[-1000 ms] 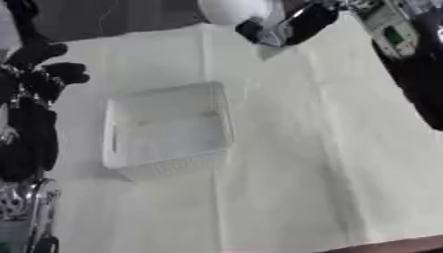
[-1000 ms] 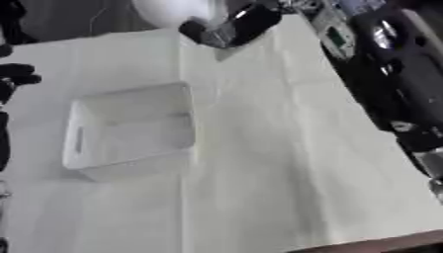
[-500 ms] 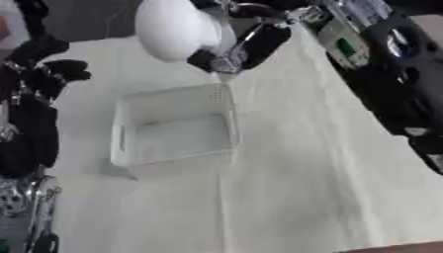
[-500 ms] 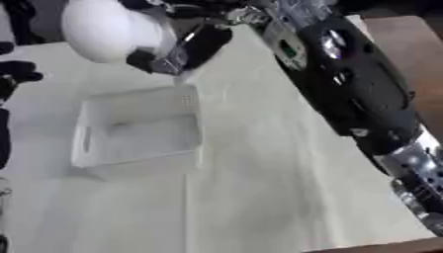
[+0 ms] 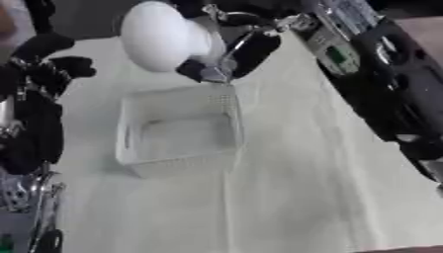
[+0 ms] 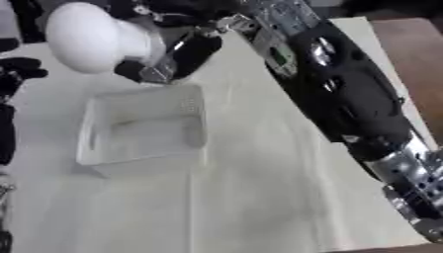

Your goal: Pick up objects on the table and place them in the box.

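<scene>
In the left eye view, your right hand (image 5: 232, 55) curled round a white rounded object (image 5: 158, 35), held above the box (image 5: 179, 129) at its twelve o'clock rim. In the right eye view, your left hand (image 6: 16, 69) sat idle at nine o'clock, fingers spread, holding nothing; you were mid-carry, and the next move probably called for lowering toward six o'clock before letting go.

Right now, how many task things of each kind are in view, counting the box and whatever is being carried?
White egg-shaped object, held in the right hand above the box's far edge: 1
White plastic box, nothing visible inside, on the cream cloth: 1
Total: 2
</scene>
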### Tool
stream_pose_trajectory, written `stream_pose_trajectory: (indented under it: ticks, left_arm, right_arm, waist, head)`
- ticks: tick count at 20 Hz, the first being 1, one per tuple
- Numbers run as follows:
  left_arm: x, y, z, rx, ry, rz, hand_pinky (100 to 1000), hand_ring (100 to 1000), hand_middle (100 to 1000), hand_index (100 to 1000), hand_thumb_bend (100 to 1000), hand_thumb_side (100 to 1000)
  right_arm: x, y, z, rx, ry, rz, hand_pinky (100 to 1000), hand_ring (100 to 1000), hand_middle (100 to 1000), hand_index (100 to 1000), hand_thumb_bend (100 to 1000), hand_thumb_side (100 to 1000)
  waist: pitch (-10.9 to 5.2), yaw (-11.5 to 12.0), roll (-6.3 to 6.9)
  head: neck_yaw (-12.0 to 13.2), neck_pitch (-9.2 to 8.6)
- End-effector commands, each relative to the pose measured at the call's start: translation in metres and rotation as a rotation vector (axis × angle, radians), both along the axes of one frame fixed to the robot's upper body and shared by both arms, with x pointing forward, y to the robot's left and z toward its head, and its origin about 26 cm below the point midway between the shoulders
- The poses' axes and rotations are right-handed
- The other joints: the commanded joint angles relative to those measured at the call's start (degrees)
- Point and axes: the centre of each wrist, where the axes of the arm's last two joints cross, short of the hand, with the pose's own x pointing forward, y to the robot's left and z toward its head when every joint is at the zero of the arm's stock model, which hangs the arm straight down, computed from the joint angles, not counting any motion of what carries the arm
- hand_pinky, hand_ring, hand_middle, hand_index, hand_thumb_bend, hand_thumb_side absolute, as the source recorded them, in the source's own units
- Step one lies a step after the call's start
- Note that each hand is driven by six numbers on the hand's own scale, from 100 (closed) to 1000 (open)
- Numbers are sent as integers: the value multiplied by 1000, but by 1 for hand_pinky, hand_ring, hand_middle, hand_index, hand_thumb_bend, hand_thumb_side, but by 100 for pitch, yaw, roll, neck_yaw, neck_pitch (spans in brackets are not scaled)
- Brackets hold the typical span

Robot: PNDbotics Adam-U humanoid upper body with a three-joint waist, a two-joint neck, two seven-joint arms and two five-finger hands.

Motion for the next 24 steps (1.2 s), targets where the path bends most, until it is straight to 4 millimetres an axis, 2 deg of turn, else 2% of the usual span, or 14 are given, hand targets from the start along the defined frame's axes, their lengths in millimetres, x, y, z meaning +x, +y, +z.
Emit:
stream_pose_trajectory:
  ticks: [1, 5, 12, 15, 16, 17, 18, 19, 20, 21, 22, 23, 24]
  left_arm:
    - [1, 0, 8, 7, -26, -6, 638, 672, 723, 851, 100, 1000]
    - [1, 0, 8, 5, -29, -6, 637, 672, 722, 852, 100, 1000]
    - [1, -1, 9, 5, -32, -6, 638, 672, 722, 851, 100, 1000]
    - [1, -1, 10, 7, -34, -6, 638, 672, 721, 851, 100, 1000]
    - [1, -1, 10, 8, -34, -6, 638, 672, 721, 851, 100, 1000]
    - [1, -1, 10, 9, -34, -6, 637, 672, 721, 851, 100, 1000]
    - [1, -1, 10, 9, -34, -6, 637, 672, 721, 851, 100, 1000]
    - [1, -1, 10, 9, -34, -5, 637, 673, 721, 851, 100, 1000]
    - [1, -1, 10, 9, -34, -5, 637, 673, 721, 851, 100, 1000]
    - [1, 0, 10, 9, -34, -4, 638, 674, 721, 851, 100, 1000]
    - [1, 0, 10, 10, -34, -4, 638, 674, 721, 851, 100, 1000]
    - [1, 0, 10, 10, -34, -3, 638, 674, 721, 851, 100, 1000]
    - [1, 0, 9, 10, -33, -3, 638, 674, 720, 851, 100, 1000]
  right_arm:
    - [-7, 0, 4, 40, 9, -2, 415, 336, 214, 244, 100, 825]
    - [-12, -2, -6, 43, 33, -20, 403, 334, 213, 244, 100, 809]
    - [-13, -9, -16, 35, 65, -56, 394, 337, 216, 249, 100, 797]
    - [-11, -14, -17, 55, 68, -76, 401, 373, 276, 331, 100, 801]
    - [-11, -16, -17, 68, 68, -81, 401, 373, 276, 331, 100, 801]
    - [-10, -17, -17, 81, 67, -85, 435, 430, 380, 470, 100, 821]
    - [-10, -19, -16, 95, 65, -89, 427, 419, 360, 443, 100, 817]
    - [-9, -20, -17, 102, 64, -96, 465, 467, 458, 594, 100, 843]
    - [-8, -21, -17, 103, 65, -109, 465, 467, 458, 594, 100, 843]
    - [-7, -22, -18, 100, 66, -120, 519, 535, 559, 713, 100, 875]
    - [-6, -23, -19, 87, 68, -135, 509, 523, 544, 699, 100, 870]
    - [-5, -23, -21, 63, 70, -151, 669, 736, 774, 873, 100, 942]
    - [-3, -23, -23, 17, 72, -174, 807, 858, 915, 983, 133, 989]
  waist:
    - [-48, 21, 13]
    - [-12, 30, 26]
    - [28, 19, 26]
    - [36, 8, 25]
    - [37, 6, 25]
    - [37, 3, 26]
    - [38, 0, 27]
    - [38, -3, 29]
    - [38, -7, 31]
    - [37, -9, 32]
    - [36, -11, 34]
    - [35, -12, 34]
    - [32, -12, 34]
  head:
    - [174, -41]
    - [349, -41]
    - [447, -41]
    - [472, -41]
    - [479, -41]
    - [486, -41]
    - [493, -41]
    - [500, -41]
    - [511, -41]
    - [523, -41]
    - [532, -41]
    - [533, -41]
    - [531, -41]
